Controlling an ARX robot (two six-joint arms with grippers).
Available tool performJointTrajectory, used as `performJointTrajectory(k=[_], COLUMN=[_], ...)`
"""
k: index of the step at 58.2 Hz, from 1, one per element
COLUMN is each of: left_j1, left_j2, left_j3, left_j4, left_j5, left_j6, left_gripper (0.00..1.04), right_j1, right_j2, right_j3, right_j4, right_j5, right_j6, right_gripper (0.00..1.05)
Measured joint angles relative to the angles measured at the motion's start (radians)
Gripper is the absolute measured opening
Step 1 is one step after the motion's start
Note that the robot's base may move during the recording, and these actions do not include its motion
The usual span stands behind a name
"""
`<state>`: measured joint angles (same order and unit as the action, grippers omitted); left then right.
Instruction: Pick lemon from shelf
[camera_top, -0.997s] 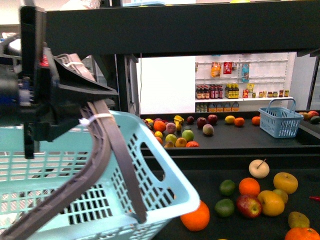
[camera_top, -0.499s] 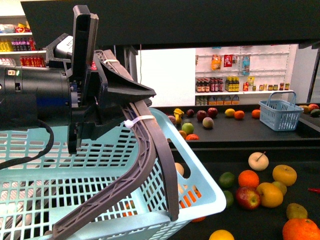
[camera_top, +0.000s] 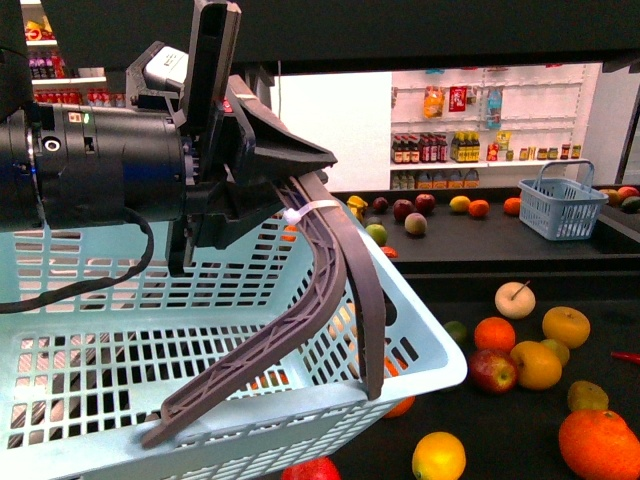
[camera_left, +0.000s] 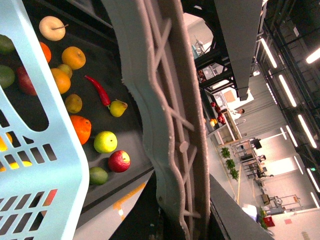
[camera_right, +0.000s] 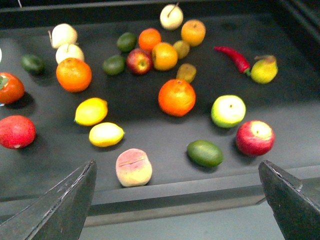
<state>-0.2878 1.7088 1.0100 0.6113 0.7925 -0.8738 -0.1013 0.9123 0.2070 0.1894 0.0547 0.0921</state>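
Two lemons lie side by side on the shelf's dark tray (camera_right: 300, 105) in the right wrist view: one lemon (camera_right: 91, 111) and a second lemon (camera_right: 106, 134) closer to the tray's front rim. My right gripper (camera_right: 180, 200) is open and empty, its jaws wide apart, in front of the rim and short of the fruit. My left gripper (camera_top: 290, 185) is shut on the grey basket handle (camera_top: 330, 260) and holds the light-blue basket (camera_top: 200, 340) up in front of the shelf. The handle (camera_left: 170, 125) fills the left wrist view.
Around the lemons lie oranges (camera_right: 176, 97), a peach (camera_right: 133, 167), a green avocado (camera_right: 205, 153), apples (camera_right: 255, 137), limes and a red chilli (camera_right: 232, 57). The shelf's upper tier (camera_top: 470, 240) holds more fruit and a small blue basket (camera_top: 558, 208). White racks of bottles stand behind.
My left arm and the basket have shifted right and risen in the front view. More of the lower tray's fruit shows at the bottom.
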Motion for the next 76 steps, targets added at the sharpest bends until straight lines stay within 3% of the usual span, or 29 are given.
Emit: performJointTrajectory(k=[4,15,26,37,47,63,76], left_j1=[0.000,0.000,0.000,0.000,0.000,0.000,0.000], left_j2=[0.000,0.000,0.000,0.000,0.000,0.000,0.000], left_j3=[0.001,0.002,0.002,0.002,0.002,0.002,0.002], left_j4=[0.000,0.000,0.000,0.000,0.000,0.000,0.000], left_j5=[0.001,0.000,0.001,0.001,0.000,0.000,0.000], left_j6=[0.002,0.000,0.001,0.002,0.002,0.002,0.002], left_gripper=[0.11,0.11,0.11,0.11,0.11,0.11,0.11], right_j1=[0.000,0.031,0.069,0.085,0.051,-0.037,-0.046], right_j2=[0.274,0.868,1.097,1.262,1.370,1.499,1.586], right_j3=[0.094,0.335,0.507,0.601,0.678,0.864,0.959], right_j4=[0.089,0.161,0.266,0.404,0.381,0.228,0.159], right_j5=[-0.058,-0.066,-0.125,-0.330,-0.515,-0.616,-0.678], right_j6=[0.040,0.130,0.032,-0.264,-0.587,-1.044,-1.173], right_gripper=[0.97,0.97,0.97,0.97,0.97,0.97,0.97])
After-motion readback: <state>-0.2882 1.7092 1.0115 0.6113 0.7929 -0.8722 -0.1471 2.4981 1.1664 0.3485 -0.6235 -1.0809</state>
